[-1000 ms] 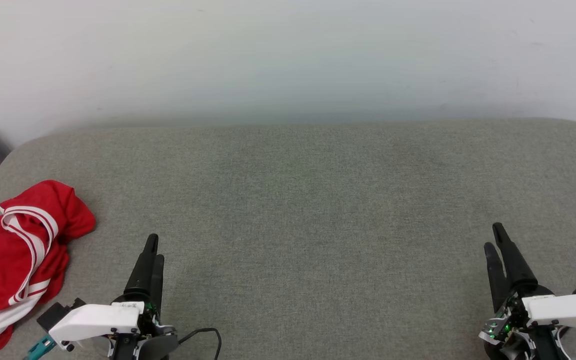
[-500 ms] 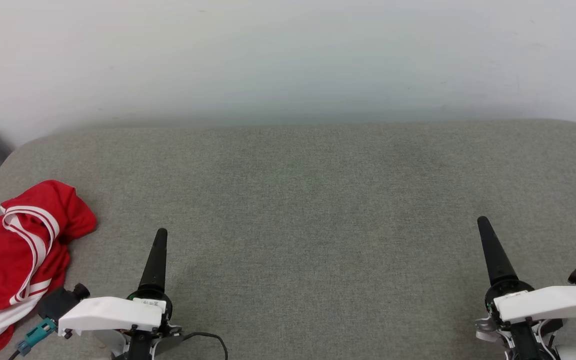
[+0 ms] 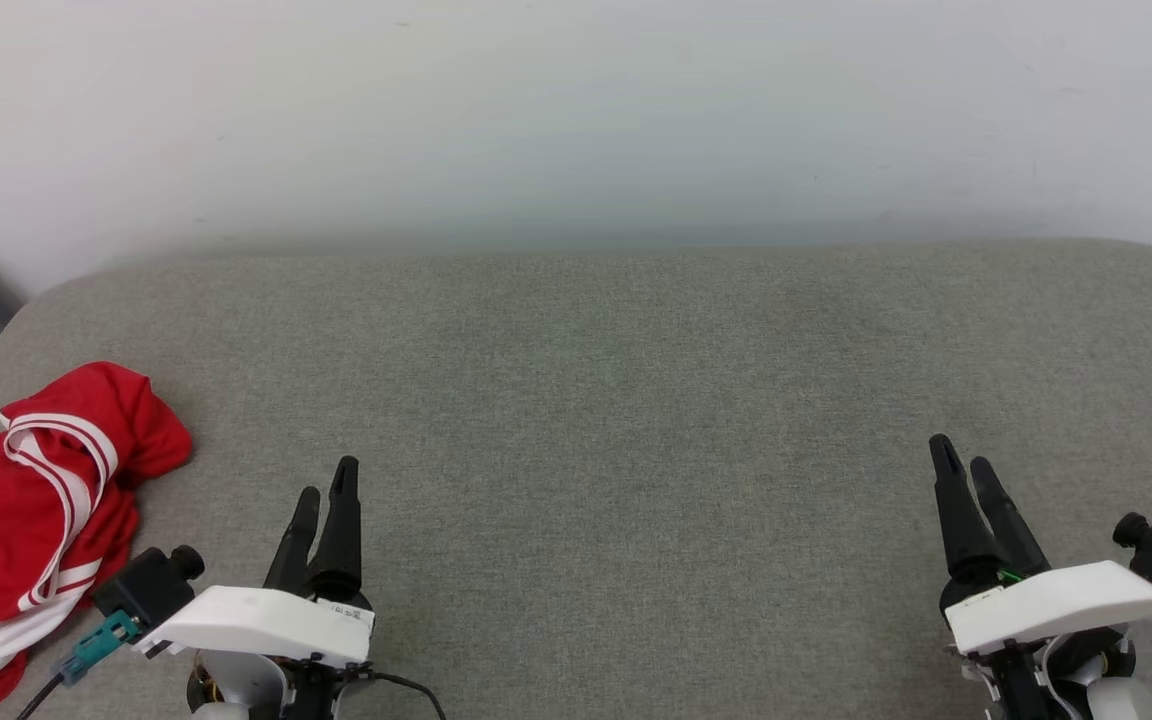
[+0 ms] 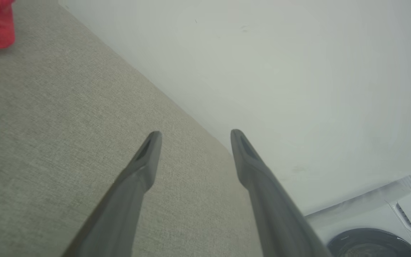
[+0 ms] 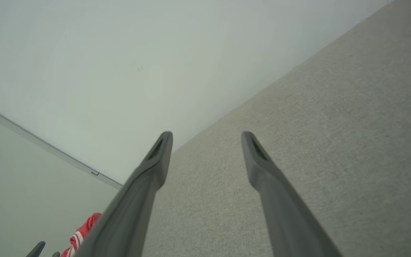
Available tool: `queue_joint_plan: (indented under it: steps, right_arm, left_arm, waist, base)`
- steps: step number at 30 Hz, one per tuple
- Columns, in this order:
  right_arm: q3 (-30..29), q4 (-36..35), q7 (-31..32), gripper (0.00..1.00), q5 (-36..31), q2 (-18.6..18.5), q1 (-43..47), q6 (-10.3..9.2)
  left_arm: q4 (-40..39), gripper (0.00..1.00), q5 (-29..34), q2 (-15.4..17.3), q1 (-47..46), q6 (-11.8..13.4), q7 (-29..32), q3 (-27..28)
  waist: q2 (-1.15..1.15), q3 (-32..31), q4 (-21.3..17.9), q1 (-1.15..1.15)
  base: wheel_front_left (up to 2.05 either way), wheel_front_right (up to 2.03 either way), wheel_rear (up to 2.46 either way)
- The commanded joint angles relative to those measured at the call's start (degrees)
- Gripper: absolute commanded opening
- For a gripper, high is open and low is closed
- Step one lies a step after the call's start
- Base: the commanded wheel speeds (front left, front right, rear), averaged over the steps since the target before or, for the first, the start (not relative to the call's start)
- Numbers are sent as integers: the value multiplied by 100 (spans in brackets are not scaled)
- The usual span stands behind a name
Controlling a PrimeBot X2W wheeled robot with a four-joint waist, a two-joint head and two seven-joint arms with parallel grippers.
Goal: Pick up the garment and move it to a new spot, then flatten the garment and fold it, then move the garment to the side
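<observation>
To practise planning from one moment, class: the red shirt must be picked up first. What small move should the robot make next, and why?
Probably swing the left end effector toward the garment: it is the nearer one, open and empty, and the garment lies crumpled and untouched at the grey surface's left edge.

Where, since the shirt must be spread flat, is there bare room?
The grey padded surface is bare between the left pincer and right pincer and back to the white wall. Crowded only at its left edge, where the crumpled garment lies.
</observation>
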Motion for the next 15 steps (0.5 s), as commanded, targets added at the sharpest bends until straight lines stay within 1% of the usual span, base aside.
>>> queue_joint_plan:
  steps: [1,9,15]
  right_arm:
    - [6,-68,-51,100,-295,-15,-176,6]
    - [2,-62,-90,100,-1072,-6,-201,7]
    - [26,-61,-66,100,-1606,-1,-224,8]
  left_arm:
    - [-76,100,270,18,-158,26,-61,-34]
    - [-12,100,1117,54,-215,138,-206,-137]
    - [52,100,1584,82,-247,188,-309,-185]
  waist:
    - [0,4,-2,0]
    - [0,9,1,0]
    - [0,19,0,0]
  base:
    - [0,0,0]
    - [0,0,0]
    - [0,0,0]
